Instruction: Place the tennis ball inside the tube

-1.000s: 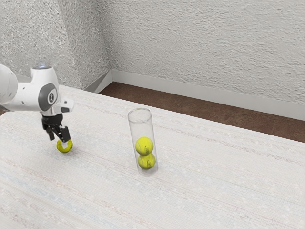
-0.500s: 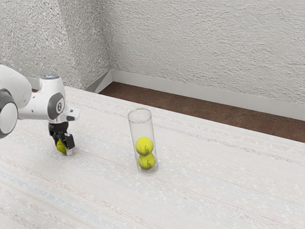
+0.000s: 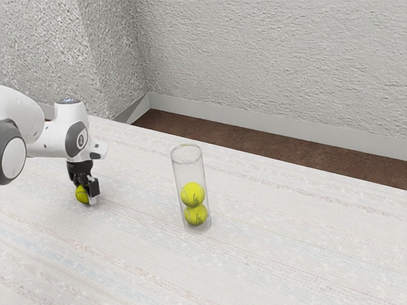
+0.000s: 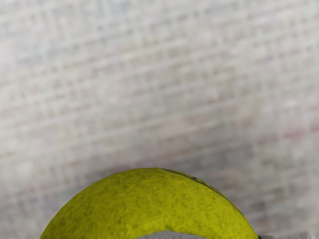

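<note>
The ball point(image 3: 81, 195) was seen on the table point(image 3: 286, 254), at the gripper point(image 3: 85, 192); whether it was gripped could not be told. On the two balls point(image 3: 193, 194) inside the tube point(image 3: 188, 168), dark lettering could not be read.

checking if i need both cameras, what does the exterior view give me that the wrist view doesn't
Exterior view's own: the clear tube with an upper ball and a lower ball inside, the white arm, the gripper down at the loose tennis ball, the rough wall and the brown floor.

Wrist view's own: a close look at the dark curved marking on the loose tennis ball and the tabletop's fine streaks.

Shared: the loose tennis ball and the pale tabletop.
</note>
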Robot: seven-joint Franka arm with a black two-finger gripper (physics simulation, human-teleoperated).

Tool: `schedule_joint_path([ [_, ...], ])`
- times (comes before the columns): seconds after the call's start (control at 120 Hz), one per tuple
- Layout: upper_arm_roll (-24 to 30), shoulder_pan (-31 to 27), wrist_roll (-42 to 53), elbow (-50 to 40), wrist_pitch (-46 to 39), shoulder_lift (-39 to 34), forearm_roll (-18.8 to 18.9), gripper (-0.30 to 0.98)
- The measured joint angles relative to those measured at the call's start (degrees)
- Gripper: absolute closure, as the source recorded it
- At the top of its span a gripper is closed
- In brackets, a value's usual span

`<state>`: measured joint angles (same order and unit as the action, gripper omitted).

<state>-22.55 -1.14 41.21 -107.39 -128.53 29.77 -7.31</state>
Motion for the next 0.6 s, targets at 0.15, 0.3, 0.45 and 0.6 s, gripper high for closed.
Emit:
schedule_joint_path([
  [0.15,0.0,0.0,0.3,0.0,0.0,0.1,0.1,0.29],
  [0.3,0.0,0.0,0.3,0.0,-0.2,0.0,0.3,0.32],
  [0.45,0.0,0.0,0.3,0.0,-0.2,-0.6,0.5,0.34],
  [0.6,0.0,0.1,0.2,0.3,0.7,-2.8,0.8,0.35],
])
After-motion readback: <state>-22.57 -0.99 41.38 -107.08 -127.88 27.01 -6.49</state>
